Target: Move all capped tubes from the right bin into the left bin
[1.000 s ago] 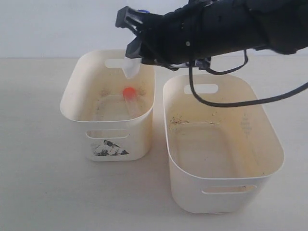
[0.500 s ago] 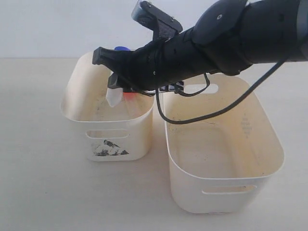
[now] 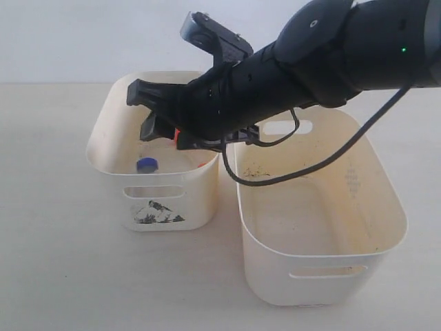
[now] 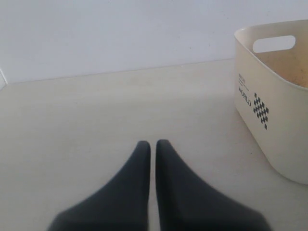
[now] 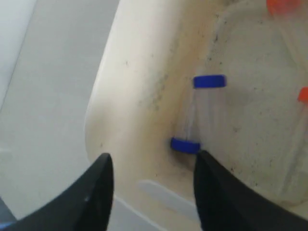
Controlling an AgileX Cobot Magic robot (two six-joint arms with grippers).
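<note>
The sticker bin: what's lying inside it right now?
The right wrist view shows tubes with two blue caps and two orange caps on the bin floor. In the exterior view the arm covers its back half.

Pale beige tabletop (image 3: pixel 62 276) under soft, even light, plain white wall (image 3: pixel 83 34) along its far edge.

The arm (image 3: pixel 324 55) is bulky, rounded and matte black. It has a tiny green light (image 3: pixel 403 49) out at two o'clock and a pale screw head (image 3: pixel 313 23) near twelve. A thin black cable (image 3: pixel 358 136) loops beneath it. The left gripper (image 4: pixel 150 143) has smooth black wedge fingers that taper to a point, and the right gripper (image 5: pixel 152 158) looks the same.
</note>
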